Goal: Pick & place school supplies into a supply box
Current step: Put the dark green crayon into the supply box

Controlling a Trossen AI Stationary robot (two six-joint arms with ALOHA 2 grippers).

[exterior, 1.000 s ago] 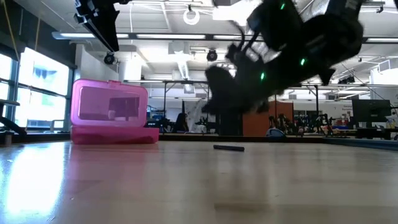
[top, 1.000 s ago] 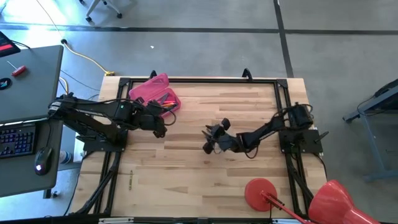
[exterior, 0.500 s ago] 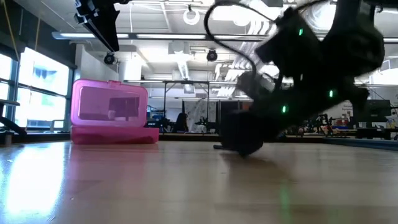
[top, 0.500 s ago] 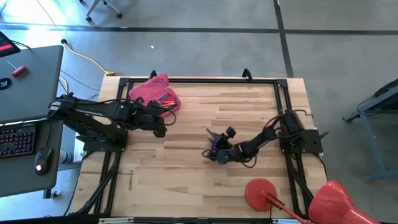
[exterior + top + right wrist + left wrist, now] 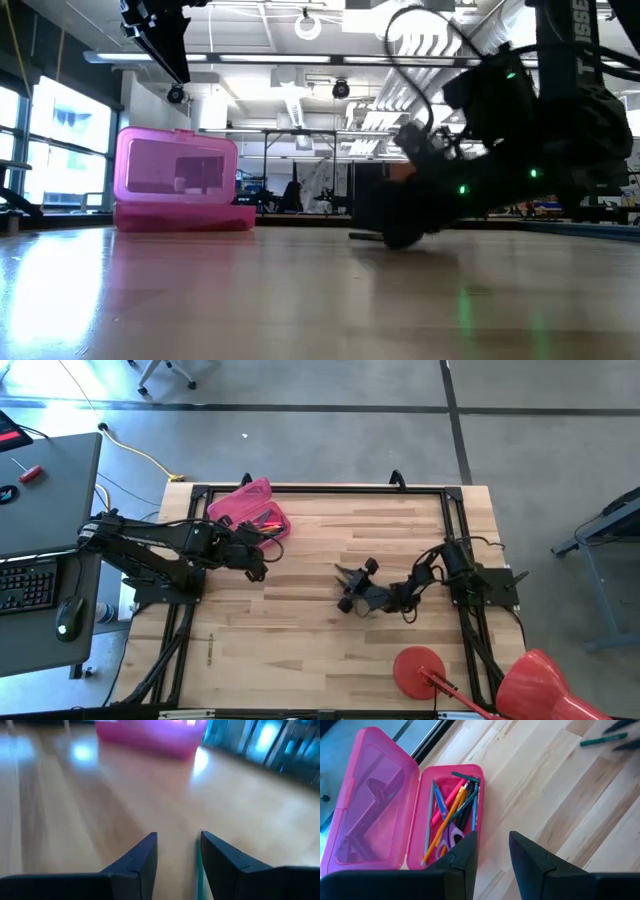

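Since a second ago my right gripper [image 5: 345, 587] has dropped from above mid-table to the wood, its fingers [image 5: 142, 857] a narrow gap apart with one green pen [image 5: 198, 870] lying between them (whether they grip it I cannot tell), while my left gripper [image 5: 492, 851] hangs unmoved beside the supply box [image 5: 251, 511], fingers slightly parted and empty. I count one pink box at the table's far left, lid open, holding several pens and pencils [image 5: 454, 810] plus one pair of purple-handled scissors [image 5: 446, 840]; one red disc [image 5: 419, 669] sits at the near right edge.
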